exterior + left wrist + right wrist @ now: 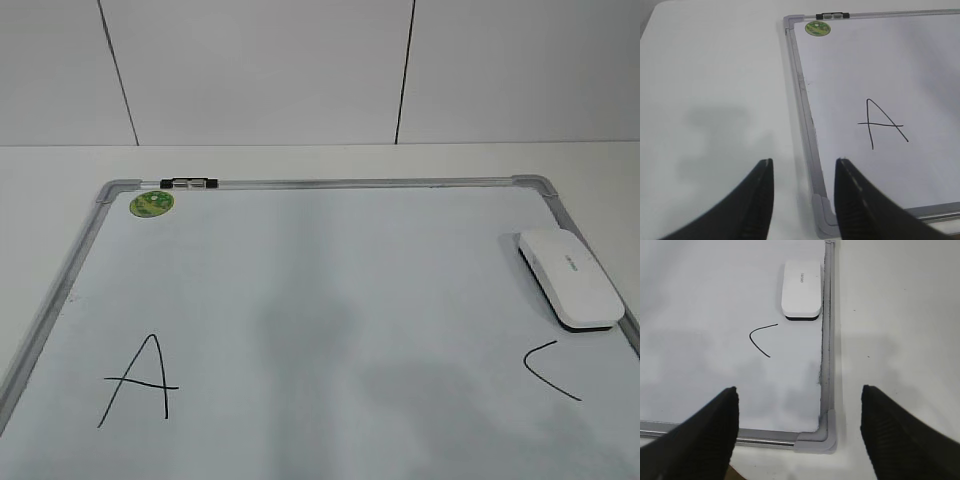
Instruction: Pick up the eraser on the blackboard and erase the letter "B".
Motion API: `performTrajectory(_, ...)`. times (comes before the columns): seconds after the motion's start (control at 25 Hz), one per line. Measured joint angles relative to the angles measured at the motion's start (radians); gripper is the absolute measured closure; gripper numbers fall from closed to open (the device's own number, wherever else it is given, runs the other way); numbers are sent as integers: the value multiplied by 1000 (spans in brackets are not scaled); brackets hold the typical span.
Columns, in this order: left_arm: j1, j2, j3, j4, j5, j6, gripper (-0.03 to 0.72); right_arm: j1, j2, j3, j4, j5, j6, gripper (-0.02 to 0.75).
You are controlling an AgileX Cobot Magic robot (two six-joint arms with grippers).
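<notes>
Smooth, faintly glossy white blackboard (330,290) in brushed silver-grey metal frame with matt grey plastic corners; glossy white plastic eraser (571,277), dark felt beneath; matt white desk (710,90); ribbed matt black gripper fingers (705,435).

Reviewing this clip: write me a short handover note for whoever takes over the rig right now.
Left hand: open, empty, above the blackboard's near left corner.
Right hand: open wide, empty, above the near right corner.
Eraser: lying flat on the board by the right frame, just beyond the "C".
"A" is on the left. No "B" is visible between them; the middle looks blank.
Done: the B appears gone and the eraser set down. Left: nothing obvious; check the board's near edge, which is partly out of view.
</notes>
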Motion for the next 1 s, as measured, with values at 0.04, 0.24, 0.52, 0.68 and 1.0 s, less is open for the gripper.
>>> performTrajectory(0.04,0,0,0,0,0,0,380,0,0,0,0,0,0,153)
performTrajectory(0.24,20,0,0,0,-2,0,380,0,0,0,-2,-2,2,153)
performTrajectory(0.52,27,0,0,0,-2,0,380,0,0,0,-21,-2,2,153)
performTrajectory(0.68,27,0,0,0,-2,0,380,0,0,0,-21,-2,2,153)
performTrajectory(1.0,27,0,0,0,-2,0,380,0,0,0,-23,-4,2,153)
